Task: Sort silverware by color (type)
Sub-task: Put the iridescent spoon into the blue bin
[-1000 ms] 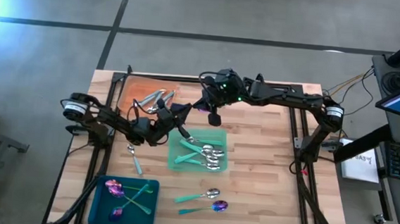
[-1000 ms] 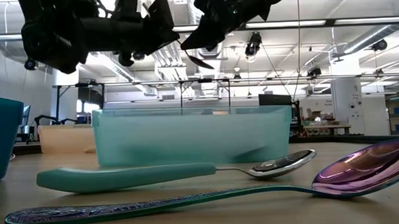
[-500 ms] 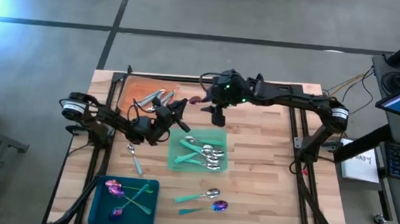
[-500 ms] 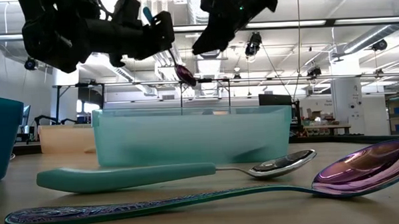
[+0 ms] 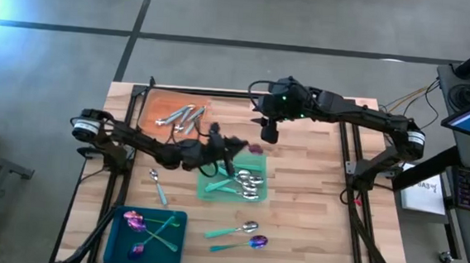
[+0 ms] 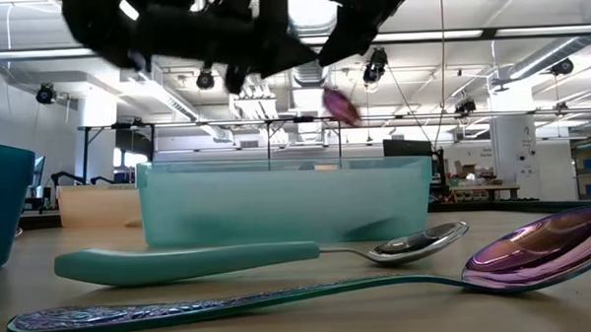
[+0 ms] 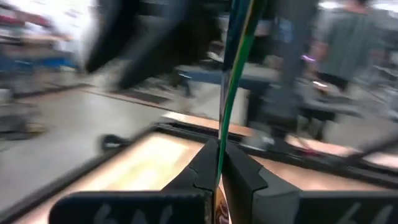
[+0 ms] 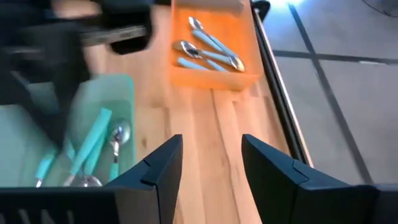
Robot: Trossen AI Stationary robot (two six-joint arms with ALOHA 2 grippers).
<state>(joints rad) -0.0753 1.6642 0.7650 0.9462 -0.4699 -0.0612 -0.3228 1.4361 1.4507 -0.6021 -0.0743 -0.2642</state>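
The left tool [image 5: 232, 145] hangs over the far edge of the green tray [image 5: 206, 189] at mid-surface, fingers pinched tight on a purple-headed spoon [image 5: 255, 149]. The spoon's iridescent bowl pokes out to the right of the tool, just above the tray; from the low view it shows as a purple blur [image 6: 341, 106] over the tray's far wall. In the left wrist view the thin teal handle [image 7: 231, 74] runs straight out between the closed fingers [image 7: 205, 168].

The right tool [image 5: 269, 131] hovers just beyond, over bare wood on the far side of the surface [image 5: 313, 203], its fingers [image 8: 163, 163] partly open and holding nothing.

Teal-handled silver spoons [image 5: 244, 182] lie in the green tray. Silver spoons with pale teal handles [image 5: 178, 115] sit in the orange tray [image 5: 150, 105] at the far left. Purple-headed spoons [image 5: 136, 222] rest in the blue tray [image 5: 119, 248] at the near left. Two spoons [image 5: 240, 234] lie loose on the wood near the front, and one more [image 5: 157, 186] lies left of the green tray.
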